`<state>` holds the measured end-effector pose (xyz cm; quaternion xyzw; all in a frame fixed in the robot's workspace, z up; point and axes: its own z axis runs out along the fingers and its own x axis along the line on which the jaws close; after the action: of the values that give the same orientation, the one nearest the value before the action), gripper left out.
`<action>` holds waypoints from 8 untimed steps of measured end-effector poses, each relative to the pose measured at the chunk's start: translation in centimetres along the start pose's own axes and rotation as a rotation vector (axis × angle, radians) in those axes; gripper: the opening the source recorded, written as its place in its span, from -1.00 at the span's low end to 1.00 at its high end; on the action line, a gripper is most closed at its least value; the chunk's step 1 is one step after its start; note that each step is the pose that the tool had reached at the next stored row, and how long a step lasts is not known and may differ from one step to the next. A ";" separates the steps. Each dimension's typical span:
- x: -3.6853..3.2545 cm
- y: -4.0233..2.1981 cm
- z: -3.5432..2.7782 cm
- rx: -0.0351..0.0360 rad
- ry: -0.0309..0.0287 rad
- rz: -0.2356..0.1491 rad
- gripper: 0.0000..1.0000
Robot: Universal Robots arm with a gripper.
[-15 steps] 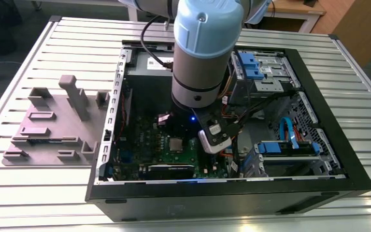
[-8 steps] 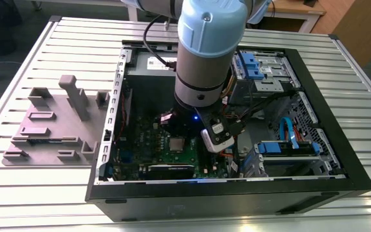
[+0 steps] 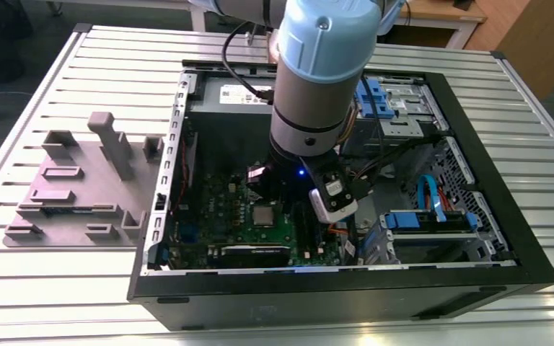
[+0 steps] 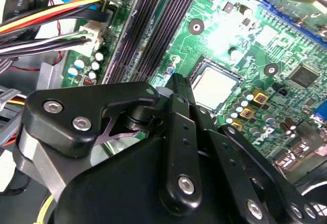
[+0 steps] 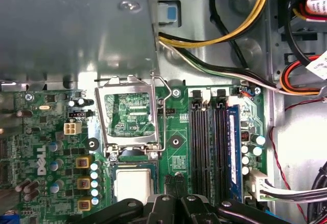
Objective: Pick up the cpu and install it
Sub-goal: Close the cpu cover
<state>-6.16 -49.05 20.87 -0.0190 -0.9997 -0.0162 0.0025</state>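
Observation:
The cpu [image 5: 134, 185] lies flat in its socket on the green motherboard [image 5: 36, 132], its pale silvery top facing up; it also shows in the second wrist view [image 4: 214, 86] and the exterior view [image 3: 262, 214]. The hinged metal socket frame [image 5: 130, 114] stands swung open just beyond it, its wire lever [image 5: 163, 116] raised too. My gripper [image 5: 177, 182] hovers close above the board beside the cpu, between it and the memory slots. Its black fingers [image 4: 176, 88] are pressed together with nothing between them.
The open computer case [image 3: 493, 180] lies on a slatted metal table [image 3: 84, 281]. Black memory slots [image 5: 209, 137], bundled cables [image 5: 219, 40] and blue drive brackets [image 3: 431, 220] crowd one side. A grey power supply [image 3: 234, 94] sits at the back. A grey fixture [image 3: 84, 180] lies outside the case.

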 end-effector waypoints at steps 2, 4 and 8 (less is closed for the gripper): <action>0.00 0.00 0.00 0.0001 0.0000 0.000 -0.79; -0.01 0.01 -0.02 0.0001 0.0000 0.000 -0.79; -0.01 0.02 -0.56 -0.0001 0.0000 0.000 -0.79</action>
<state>-6.15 -49.05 21.44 -0.0190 -0.9997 -0.0163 0.0025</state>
